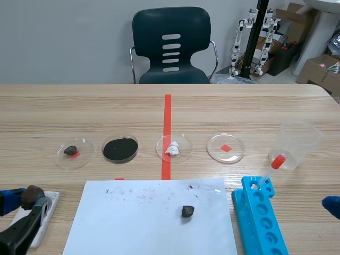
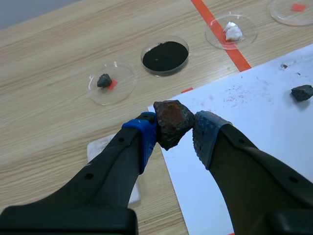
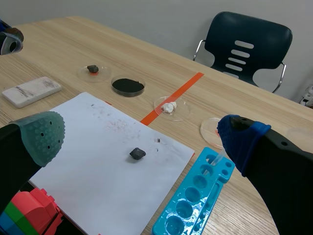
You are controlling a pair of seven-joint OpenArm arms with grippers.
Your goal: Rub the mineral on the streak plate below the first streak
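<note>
A dark reddish-brown mineral (image 2: 171, 122) is pinched between the pads of my left gripper (image 2: 174, 131), which is shut on it. In the scene view the mineral (image 1: 32, 196) hangs at the near left, just above the white streak plate (image 1: 47, 212). The right wrist view shows the streak plate (image 3: 32, 91) lying flat with faint dark marks on it. In the left wrist view the plate (image 2: 100, 147) is mostly hidden under a finger. My right gripper (image 3: 141, 136) is open at the far right, past the blue rack, with nothing between its fingers; only its blue pad (image 1: 332, 206) shows in the scene view.
A white paper sheet (image 1: 133, 223) carries a small dark rock (image 1: 187, 211) and reddish dust. Behind it stand several petri dishes: rock (image 1: 74, 151), black powder (image 1: 120, 149), white lump (image 1: 173, 147), empty (image 1: 226, 147). At right are a blue rack (image 1: 260, 218), pipette (image 1: 271, 170) and plastic cup (image 1: 298, 143).
</note>
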